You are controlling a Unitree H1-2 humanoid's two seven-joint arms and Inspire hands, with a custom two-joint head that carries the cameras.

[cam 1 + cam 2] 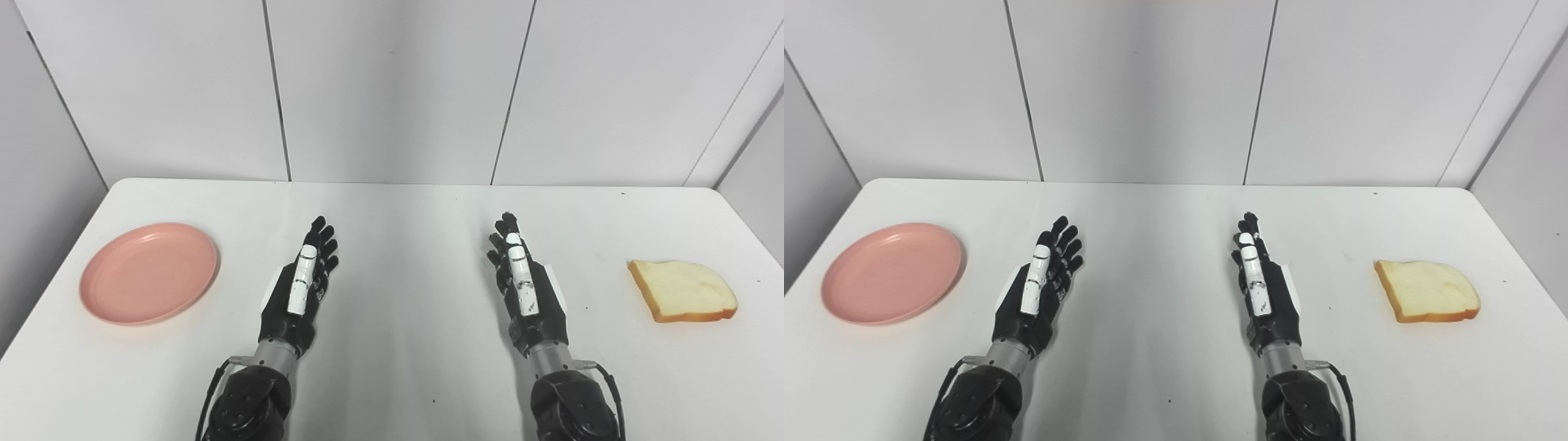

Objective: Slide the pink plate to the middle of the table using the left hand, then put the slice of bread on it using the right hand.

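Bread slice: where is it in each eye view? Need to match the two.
Left eye view: bread at far right, middle height, flat on the table.
Right eye view: bread at right, farther from the edge.
Shared landmark: the right hand, to the left of the bread in both.

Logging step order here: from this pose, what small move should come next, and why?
Probably the left hand should swing left toward the pink plate. The plate sits at the table's left side, untouched; both hands are open and empty, and the bread waits beyond the right hand.
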